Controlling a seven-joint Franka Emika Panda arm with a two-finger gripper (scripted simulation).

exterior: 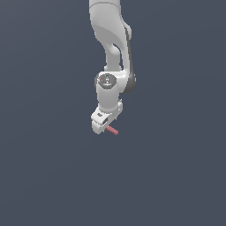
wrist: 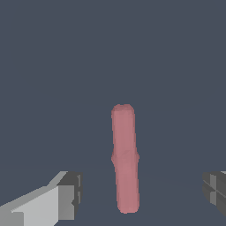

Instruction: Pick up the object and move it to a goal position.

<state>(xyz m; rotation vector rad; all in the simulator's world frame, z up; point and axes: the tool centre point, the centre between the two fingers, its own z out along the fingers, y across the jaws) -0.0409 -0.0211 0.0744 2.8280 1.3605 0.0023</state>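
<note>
Exterior view: end effector pointing down from the white arm; red-pink stick poking out beside its tip, contact hard to judge. Wrist view: stick between wide-spread fingers, touching neither; nothing gripped.

In the exterior view the arm was cut off by the top edge, and the hand hid the near end of the red-pink stick, so only a short stub showed. Its fingertips were too small to make out there. In the wrist view both fingers were clipped by the picture's edges, one of them almost entirely.
</note>
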